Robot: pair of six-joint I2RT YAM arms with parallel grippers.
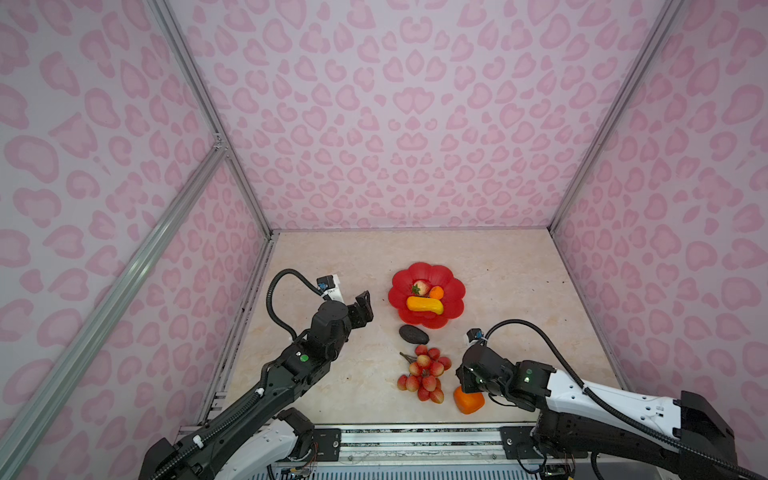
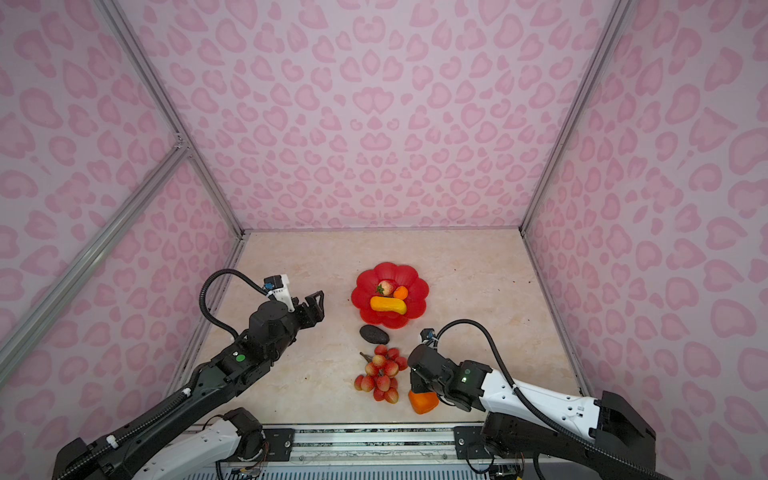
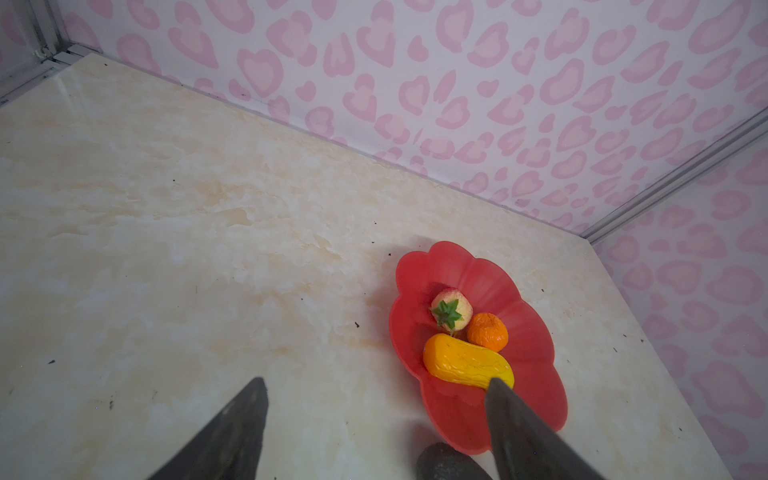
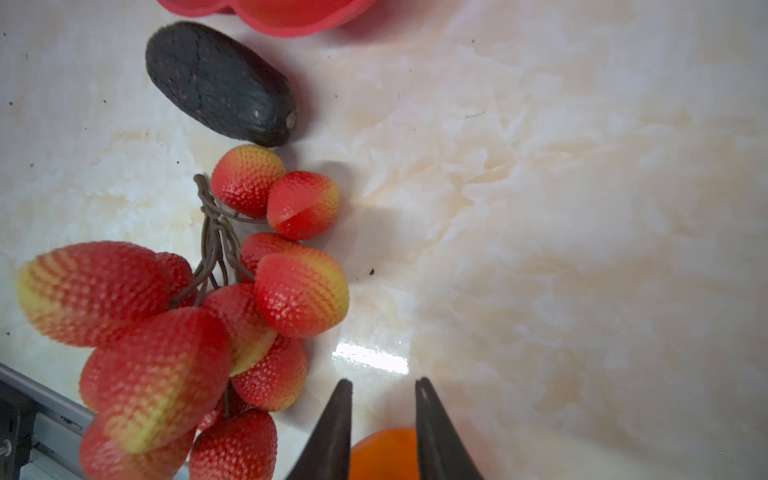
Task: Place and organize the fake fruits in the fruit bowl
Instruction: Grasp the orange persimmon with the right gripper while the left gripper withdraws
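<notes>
Top views: fruit bowl sits mid-table, just right of frame centre.

In the bowl:
- strawberry, upper middle
- small orange, touching its right side
- yellow-orange elongated fruit, lying crosswise just below both

On the table, outside the bowl:
- dark oval, just below the bowl's lower-left rim; the right wrist view shows a small gap between them
- berry bunch, directly below the oval, top berry just beside it
- larger orange, lower right of the bunch, near the table's front edge

Left gripper: left of the bowl and apart from it. Its jaws are spread wide with nothing between them. Left wrist view confirms this: fingers far apart, bare table between.

Right gripper: points down over the larger orange. The gap is narrow, with one finger on each side, and the orange shows in it. Can't tell whether it's actually clamped. In the top views the wrist hides the fingertips and the orange sits on the table.

Right wrist view also shows the oval at upper left, the bunch at lower left and the bowl rim at the top edge.
</notes>
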